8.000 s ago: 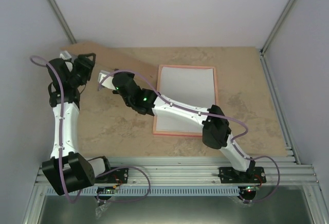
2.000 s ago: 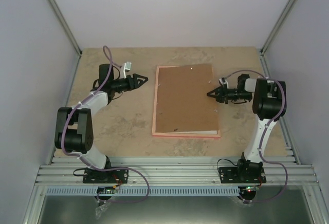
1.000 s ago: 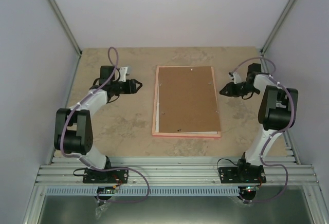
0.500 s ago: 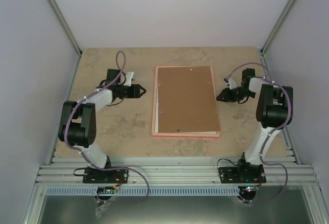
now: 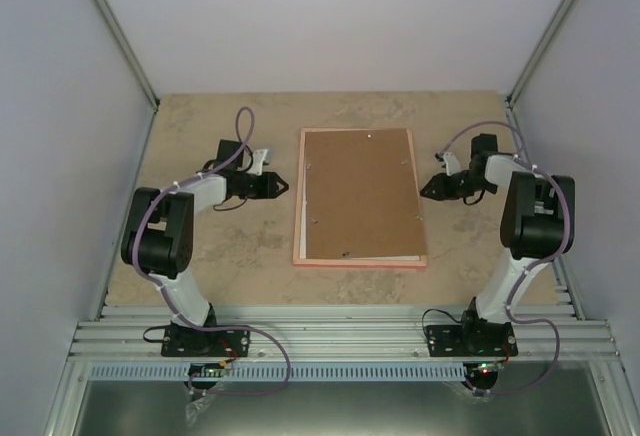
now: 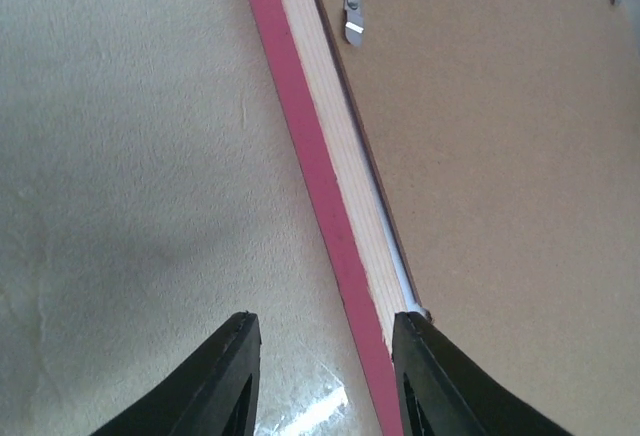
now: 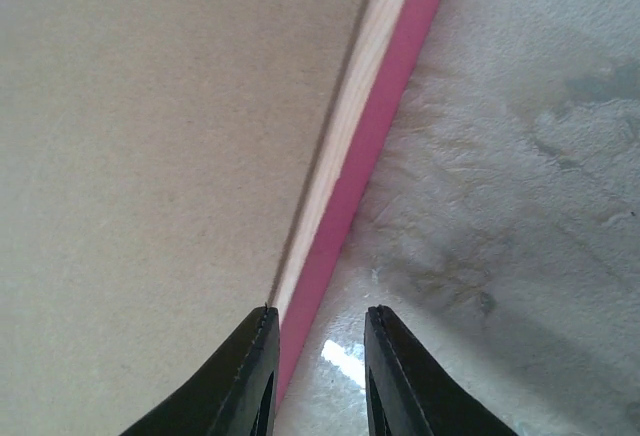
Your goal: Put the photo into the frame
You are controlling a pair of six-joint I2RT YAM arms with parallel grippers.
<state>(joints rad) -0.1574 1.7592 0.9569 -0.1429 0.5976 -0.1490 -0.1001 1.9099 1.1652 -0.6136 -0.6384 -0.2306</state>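
The pink frame [image 5: 297, 218] lies flat mid-table with the brown backing board [image 5: 360, 191] inside it. A white strip [image 5: 385, 255] shows under the board's near edge; the photo's printed side is hidden. My left gripper [image 5: 283, 185] is open and low at the frame's left rail. In the left wrist view this gripper [image 6: 325, 371] has the pink rail [image 6: 320, 176] between its fingers. My right gripper [image 5: 425, 189] is open at the right rail. In the right wrist view this gripper [image 7: 318, 366] has the rail [image 7: 375, 126] between its fingers, next to the board [image 7: 150, 106].
A small metal tab [image 6: 352, 18] sits on the board [image 6: 500, 156] near the frame's left rail. Grey walls close in the left, back and right of the tan table [image 5: 220, 246]. A metal rail [image 5: 330, 331] runs along the near edge.
The brown board, earlier off at the back left, now lies in the frame over the white sheet. Both arms moved to the frame's sides; the left gripper has closed in on the left rail.
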